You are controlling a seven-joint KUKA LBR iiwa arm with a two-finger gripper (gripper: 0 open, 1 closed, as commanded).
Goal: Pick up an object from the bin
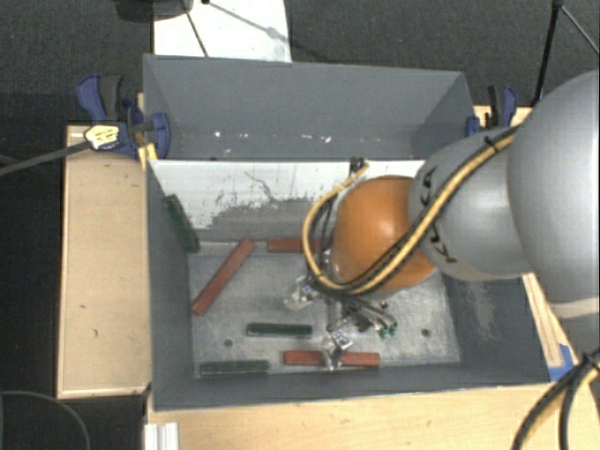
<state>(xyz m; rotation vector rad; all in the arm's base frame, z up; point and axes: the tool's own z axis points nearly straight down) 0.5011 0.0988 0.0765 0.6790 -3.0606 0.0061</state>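
Red-brown bar (302, 356) lies just beneath end effector (335, 347).

Evidently a robotics lab or test cell. Marked as such by a big grey industrial arm (525, 195), an orange wrist cover (375, 232) looped with cables (441, 204), a grey metal bin (300, 101) of loose sticks (222, 277), and black leads (553, 26) over dark flooring (56, 26).

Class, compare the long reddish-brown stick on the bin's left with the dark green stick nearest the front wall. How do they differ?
The reddish-brown stick lies slanted; the dark green stick lies along the front wall. The reddish-brown stick looks longer and lighter in colour than the dark green stick. Both are slim, straight and flat on the bin floor.
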